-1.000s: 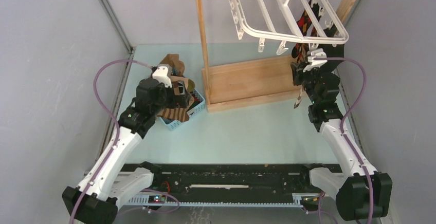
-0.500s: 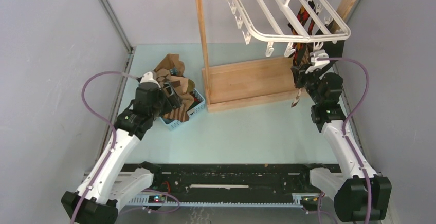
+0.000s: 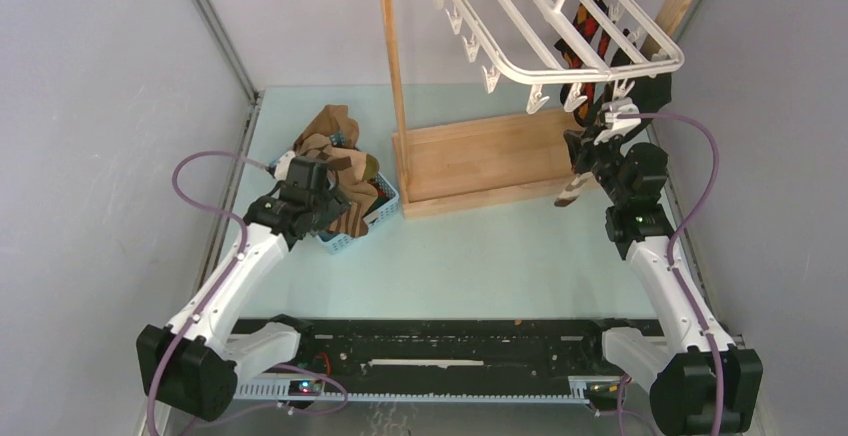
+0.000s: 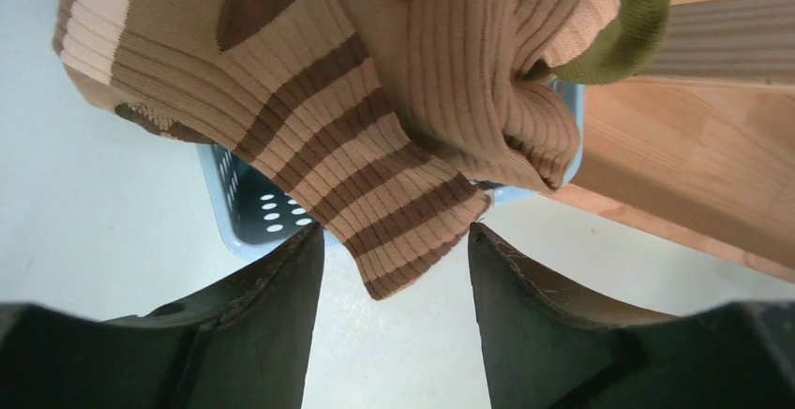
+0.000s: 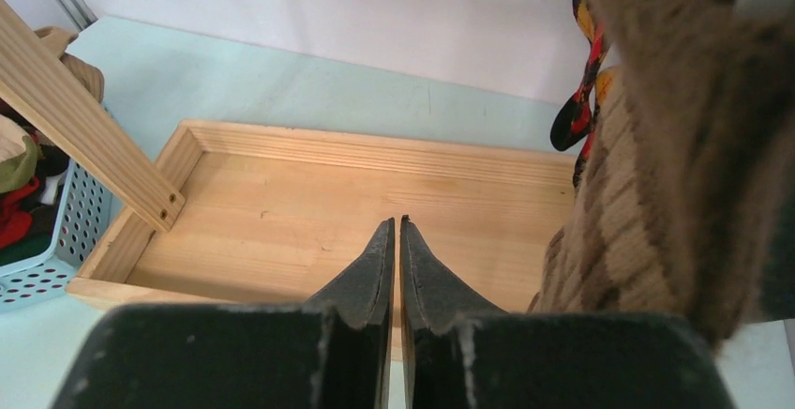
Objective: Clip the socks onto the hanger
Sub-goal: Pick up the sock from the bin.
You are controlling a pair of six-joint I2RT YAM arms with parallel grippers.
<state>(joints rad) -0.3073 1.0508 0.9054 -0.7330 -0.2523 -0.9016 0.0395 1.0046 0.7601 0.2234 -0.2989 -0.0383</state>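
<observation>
Several brown and tan socks point(image 3: 335, 146) are piled in a small blue basket point(image 3: 385, 206). In the left wrist view a brown-striped tan sock point(image 4: 375, 174) hangs over the basket's rim point(image 4: 248, 226). My left gripper point(image 4: 394, 240) is open, and the sock's cuff tip lies between the fingertips without being pinched; the gripper also shows in the top view point(image 3: 338, 206). The white hanger point(image 3: 520, 56) hangs from the wooden rail. It carries a red-orange-black argyle sock point(image 5: 586, 81). A brown argyle sock point(image 5: 675, 146) hangs beside my right gripper point(image 5: 394, 226), which is shut and empty over the wooden stand's base.
The wooden rail stand point(image 3: 480, 161) has an upright post point(image 3: 393, 86) between basket and hanger. The grey side walls stand close on both sides. The table's mint surface point(image 3: 470, 256) lies in front of the stand. A green-toed sock point(image 4: 628, 24) lies in the pile.
My left gripper has come down over the sock pile at the basket's near side. The hanger has swung slightly. My right gripper has stayed shut and barely moved.
</observation>
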